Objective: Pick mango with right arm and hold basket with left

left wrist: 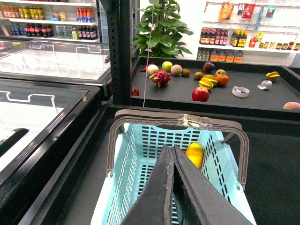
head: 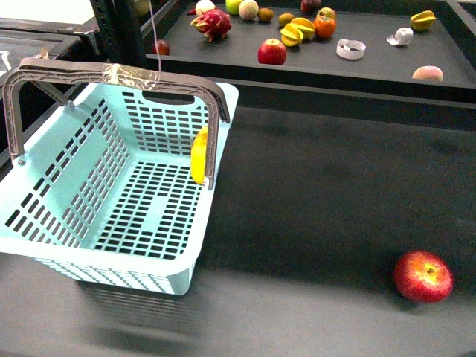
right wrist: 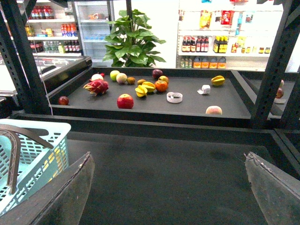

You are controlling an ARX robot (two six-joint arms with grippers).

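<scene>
The turquoise basket [head: 89, 258] stands at the left of the dark table, with its taped grey-brown handle [head: 134, 74] raised. The yellow mango [head: 199, 155] lies inside it, leaning on the right wall. Neither arm shows in the front view. In the left wrist view my left gripper [left wrist: 172, 149] is shut and empty, its jaws pressed together above the basket [left wrist: 123, 183], short of the handle [left wrist: 187, 121]; the mango [left wrist: 194, 153] lies just beyond the tips. In the right wrist view my right gripper [right wrist: 169, 155] is wide open and empty over bare table, with the basket [right wrist: 42, 125] off to one side.
A red apple [head: 423, 276] lies on the table at the front right. A raised black shelf [head: 372, 71] at the back holds another red apple [head: 272, 51], a dragon fruit [head: 213, 24], star fruits [head: 297, 31] and tape rolls [head: 351, 49]. Glass-topped freezers [left wrist: 42, 103] stand at the left.
</scene>
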